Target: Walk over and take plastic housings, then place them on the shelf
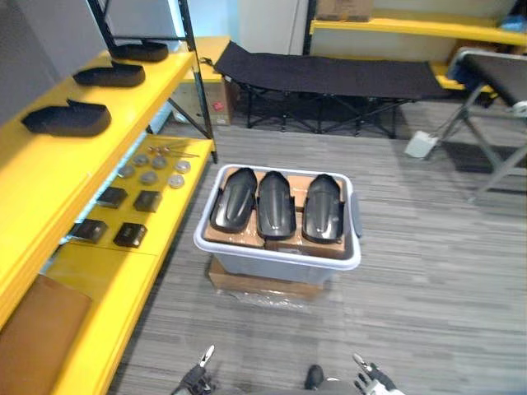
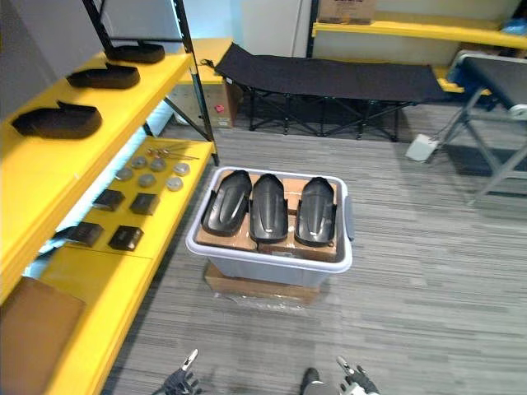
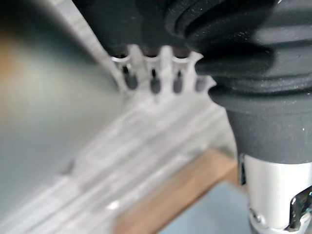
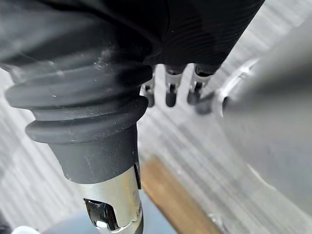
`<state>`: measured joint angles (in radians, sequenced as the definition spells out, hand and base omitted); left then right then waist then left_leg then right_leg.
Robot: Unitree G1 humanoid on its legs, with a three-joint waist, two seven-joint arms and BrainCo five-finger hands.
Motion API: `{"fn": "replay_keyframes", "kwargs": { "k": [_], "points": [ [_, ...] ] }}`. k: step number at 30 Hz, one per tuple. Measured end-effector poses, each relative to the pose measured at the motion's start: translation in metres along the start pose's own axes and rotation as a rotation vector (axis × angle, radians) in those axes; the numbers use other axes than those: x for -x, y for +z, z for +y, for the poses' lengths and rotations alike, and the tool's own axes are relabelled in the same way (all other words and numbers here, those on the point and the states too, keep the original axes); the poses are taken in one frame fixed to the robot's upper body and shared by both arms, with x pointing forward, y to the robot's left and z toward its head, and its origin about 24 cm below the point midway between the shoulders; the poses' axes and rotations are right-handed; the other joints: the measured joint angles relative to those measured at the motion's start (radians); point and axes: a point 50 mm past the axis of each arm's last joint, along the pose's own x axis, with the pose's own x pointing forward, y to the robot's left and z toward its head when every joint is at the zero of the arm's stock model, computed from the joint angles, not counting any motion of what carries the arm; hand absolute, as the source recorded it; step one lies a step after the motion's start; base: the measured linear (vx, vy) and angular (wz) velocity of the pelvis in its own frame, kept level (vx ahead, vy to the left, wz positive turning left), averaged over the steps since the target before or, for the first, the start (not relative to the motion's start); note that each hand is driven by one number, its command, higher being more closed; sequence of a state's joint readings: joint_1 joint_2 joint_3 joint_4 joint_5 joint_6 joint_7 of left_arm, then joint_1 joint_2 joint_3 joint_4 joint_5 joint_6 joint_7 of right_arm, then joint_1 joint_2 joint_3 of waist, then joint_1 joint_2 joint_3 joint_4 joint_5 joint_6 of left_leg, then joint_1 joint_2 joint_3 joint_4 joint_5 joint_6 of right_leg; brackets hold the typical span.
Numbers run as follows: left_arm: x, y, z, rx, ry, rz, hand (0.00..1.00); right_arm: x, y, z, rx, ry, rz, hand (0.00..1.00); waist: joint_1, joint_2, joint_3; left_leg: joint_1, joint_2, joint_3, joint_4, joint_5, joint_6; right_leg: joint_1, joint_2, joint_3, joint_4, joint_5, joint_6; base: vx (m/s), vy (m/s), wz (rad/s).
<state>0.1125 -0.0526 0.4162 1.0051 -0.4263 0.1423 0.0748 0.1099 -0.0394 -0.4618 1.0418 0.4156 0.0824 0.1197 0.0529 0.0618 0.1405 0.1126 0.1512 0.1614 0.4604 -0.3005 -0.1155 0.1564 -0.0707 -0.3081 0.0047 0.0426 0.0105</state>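
Three black plastic housings [image 1: 233,200] [image 1: 276,204] [image 1: 322,208] lie side by side on cardboard inside a grey bin [image 1: 272,257] on the floor ahead. Three more housings [image 1: 67,119] [image 1: 109,76] [image 1: 140,51] rest in a row on the upper yellow shelf [image 1: 49,164] to the left. My left hand [image 1: 198,374] and right hand [image 1: 370,380] hang low at the near edge, well short of the bin. Each hand's wrist view shows the fingers [image 3: 156,73] [image 4: 170,90] hanging relaxed over the grey floor with nothing in them.
The bin sits on a flat cardboard box [image 1: 263,284]. The lower yellow shelf carries small black blocks [image 1: 111,196], metal discs [image 1: 152,169] and a brown board [image 1: 37,346]. A black folding cot [image 1: 329,74] stands behind the bin. A grey table frame [image 1: 494,90] is at the right.
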Motion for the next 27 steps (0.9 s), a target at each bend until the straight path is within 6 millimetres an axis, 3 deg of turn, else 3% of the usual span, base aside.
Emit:
{"fn": "replay_keyframes", "kwargs": {
  "k": [1,2,4,8,10,11,13,15,17,19,21,22,23,24,25,27],
  "points": [
    [0.000,0.001,0.001,-0.005,0.005,-0.004,0.00,0.000,0.002,0.001,0.001,-0.002,-0.009,0.00,0.001,-0.003,-0.001,-0.012,0.007,0.012,-0.017,0.000,0.000,0.008,-0.009,-0.006,-0.003,-0.002,0.003,0.20,-0.050,0.23],
    [0.000,0.003,0.002,-0.015,0.010,-0.010,0.00,0.000,0.006,0.000,0.003,-0.011,-0.044,0.00,-0.006,-0.008,0.000,-0.037,0.016,0.020,-0.102,0.024,0.000,0.022,-0.032,-0.032,-0.008,-0.023,0.033,0.08,0.005,0.24],
    [0.000,0.001,0.001,-0.052,0.012,-0.007,0.00,0.001,0.014,-0.007,0.023,-0.032,-0.102,0.00,-0.012,0.015,-0.006,-0.074,0.033,0.000,-0.210,0.119,-0.011,0.028,-0.029,-0.052,-0.016,-0.047,0.068,0.07,0.109,0.26],
    [0.000,0.021,0.018,-0.228,0.065,-0.060,0.00,0.002,0.009,0.008,0.216,0.033,-0.159,0.00,-0.014,-0.061,-0.015,-0.033,-0.047,0.014,-0.343,0.170,0.021,0.005,-0.103,-0.046,-0.013,-0.045,0.099,0.04,0.171,0.03],
    [0.000,0.030,0.021,-0.277,0.079,-0.102,0.00,0.005,0.007,0.026,0.440,0.170,-0.213,0.00,-0.015,-0.087,-0.018,-0.025,-0.081,0.015,-0.407,0.200,0.036,-0.014,-0.124,-0.046,-0.016,-0.038,0.115,0.03,0.084,0.04],
    [0.001,0.032,0.022,-0.298,0.083,-0.111,0.00,0.008,0.008,0.043,0.572,0.269,-0.249,0.00,-0.015,-0.100,-0.025,-0.025,-0.092,0.016,-0.427,0.209,0.040,-0.021,-0.132,-0.046,-0.018,-0.036,0.119,0.06,0.075,0.05],
    [0.001,0.034,0.022,-0.336,0.080,-0.120,0.00,0.027,0.009,0.108,0.963,0.638,-0.396,0.00,-0.015,-0.107,-0.029,-0.024,-0.110,0.014,-0.455,0.223,0.051,-0.034,-0.147,-0.047,-0.019,-0.027,0.132,0.09,0.073,0.07],
    [0.001,0.035,0.020,-0.373,0.069,-0.125,0.00,0.048,0.003,0.152,1.121,0.886,-0.489,0.00,-0.012,-0.110,-0.031,-0.025,-0.116,0.012,-0.458,0.225,0.052,-0.037,-0.151,-0.048,-0.019,-0.026,0.135,0.09,0.047,0.07],
    [0.001,0.038,0.016,-0.453,0.057,-0.151,0.00,0.092,-0.007,0.213,1.176,1.191,-0.658,0.00,-0.008,-0.109,-0.033,-0.026,-0.119,0.011,-0.470,0.225,0.052,-0.044,-0.152,-0.047,-0.019,-0.024,0.135,0.09,0.029,0.03],
    [0.001,0.039,0.016,-0.475,0.053,-0.159,0.00,0.127,-0.001,0.246,1.096,1.298,-0.814,0.00,0.002,-0.109,-0.033,-0.027,-0.119,0.012,-0.473,0.225,0.052,-0.049,-0.151,-0.046,-0.017,-0.022,0.134,0.08,0.015,0.01],
    [0.001,0.038,0.016,-0.520,0.053,-0.167,0.00,0.145,0.028,0.265,0.999,1.239,-0.976,0.00,0.002,-0.114,-0.035,-0.024,-0.118,0.015,-0.473,0.225,0.052,-0.049,-0.147,-0.043,-0.016,-0.011,0.126,0.07,0.021,-0.02],
    [0.001,0.039,0.016,-0.537,0.049,-0.176,0.00,0.146,0.058,0.268,0.913,1.112,-1.064,0.00,0.002,-0.115,-0.034,-0.019,-0.115,0.016,-0.473,0.225,0.053,-0.049,-0.141,-0.041,-0.016,0.001,0.112,0.03,0.039,-0.08],
    [0.002,0.040,0.016,-0.567,0.041,-0.190,0.00,0.140,0.093,0.263,0.791,0.953,-1.116,0.00,0.003,-0.116,-0.030,-0.010,-0.109,0.019,-0.473,0.225,0.053,-0.046,-0.136,-0.039,-0.016,0.016,0.109,0.01,0.039,-0.11],
    [0.002,0.040,0.016,-0.584,0.038,-0.193,0.00,0.137,0.109,0.258,0.740,0.869,-1.141,0.00,0.003,-0.118,-0.027,-0.007,-0.108,0.021,-0.472,0.225,0.053,-0.044,-0.136,-0.037,-0.016,0.020,0.108,-0.01,0.031,-0.12],
    [0.002,0.043,0.015,-0.611,0.024,-0.204,0.00,0.132,0.141,0.245,0.666,0.707,-1.195,0.00,0.001,-0.118,-0.018,-0.006,-0.107,0.023,-0.465,0.222,0.055,-0.043,-0.138,-0.035,-0.015,0.025,0.107,-0.03,0.016,-0.10],
    [0.004,0.051,0.009,-0.646,-0.015,-0.246,0.00,0.127,0.198,0.221,0.506,0.478,-1.254,0.00,-0.005,-0.116,0.040,-0.023,-0.109,0.028,-0.431,0.206,0.060,-0.050,-0.144,-0.031,-0.005,0.025,0.107,-0.09,0.012,-0.12]
  ]
}}
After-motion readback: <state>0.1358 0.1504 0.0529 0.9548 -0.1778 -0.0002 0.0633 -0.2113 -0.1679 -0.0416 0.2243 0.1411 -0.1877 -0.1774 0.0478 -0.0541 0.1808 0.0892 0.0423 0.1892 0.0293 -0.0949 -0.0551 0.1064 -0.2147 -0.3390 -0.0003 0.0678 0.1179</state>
